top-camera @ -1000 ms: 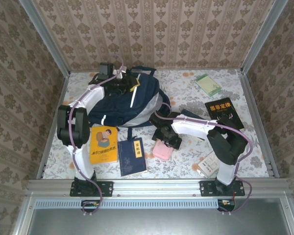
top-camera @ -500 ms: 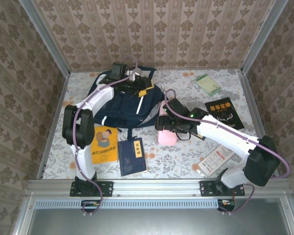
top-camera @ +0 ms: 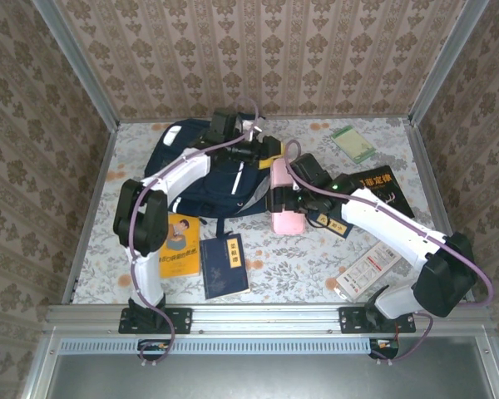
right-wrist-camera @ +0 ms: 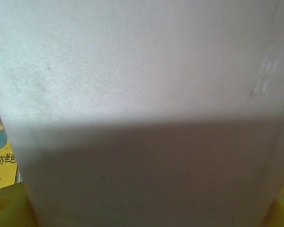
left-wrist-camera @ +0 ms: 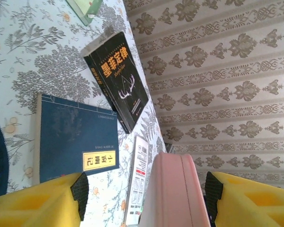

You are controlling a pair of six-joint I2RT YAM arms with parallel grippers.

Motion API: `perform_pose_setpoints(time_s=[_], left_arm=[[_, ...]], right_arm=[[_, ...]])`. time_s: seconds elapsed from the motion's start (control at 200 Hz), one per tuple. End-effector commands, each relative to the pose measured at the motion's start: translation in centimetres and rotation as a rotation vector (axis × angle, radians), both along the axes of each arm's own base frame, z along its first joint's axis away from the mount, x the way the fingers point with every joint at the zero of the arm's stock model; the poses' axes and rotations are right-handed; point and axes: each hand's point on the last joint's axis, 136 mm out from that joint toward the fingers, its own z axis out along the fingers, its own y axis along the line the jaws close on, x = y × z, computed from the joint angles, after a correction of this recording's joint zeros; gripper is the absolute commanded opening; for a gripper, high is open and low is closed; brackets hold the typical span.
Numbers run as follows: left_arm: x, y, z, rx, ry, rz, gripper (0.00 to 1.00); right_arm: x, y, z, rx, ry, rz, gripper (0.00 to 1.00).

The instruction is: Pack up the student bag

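The navy student bag point(top-camera: 208, 174) lies at the back left of the table. My right gripper point(top-camera: 284, 199) is shut on a pink case point(top-camera: 286, 198) and holds it up by the bag's right side. In the right wrist view the pink case point(right-wrist-camera: 142, 94) spreads edge to edge, with yellow fingers point(right-wrist-camera: 4, 208) at the bottom corners. My left gripper point(top-camera: 264, 150) is at the bag's upper right edge. In the left wrist view that gripper point(left-wrist-camera: 143, 189) is open, and the end of the pink case point(left-wrist-camera: 177, 194) stands between its black pads point(left-wrist-camera: 79, 189) with a gap on each side.
A yellow book point(top-camera: 176, 245) and a dark blue book point(top-camera: 224, 264) lie near the front left. A black book point(top-camera: 382, 189), a green booklet point(top-camera: 353, 143), a white packet point(top-camera: 366, 273) and a blue notebook point(top-camera: 333, 218) lie on the right. Papered walls enclose the table.
My right gripper lifted the pink case off the table and carried it back towards the bag. My left gripper moved right along the bag's top and opened.
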Motion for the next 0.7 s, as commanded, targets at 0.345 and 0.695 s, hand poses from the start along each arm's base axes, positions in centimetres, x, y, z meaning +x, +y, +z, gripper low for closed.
perform_pose_setpoints(time_s=[0.345,0.695], left_arm=[[-1.5,-1.5,0.4,-0.051,-0.003,-0.063,0.54],[-2.3,-2.5,0.3,-0.074,0.003,-0.098,0.39]], right_arm=[[3.3,-0.5,3.0,0.085,-0.066,-0.012,0.83],[4.6,-0.1,2.9,0.088,-0.063,-0.014,0.85]])
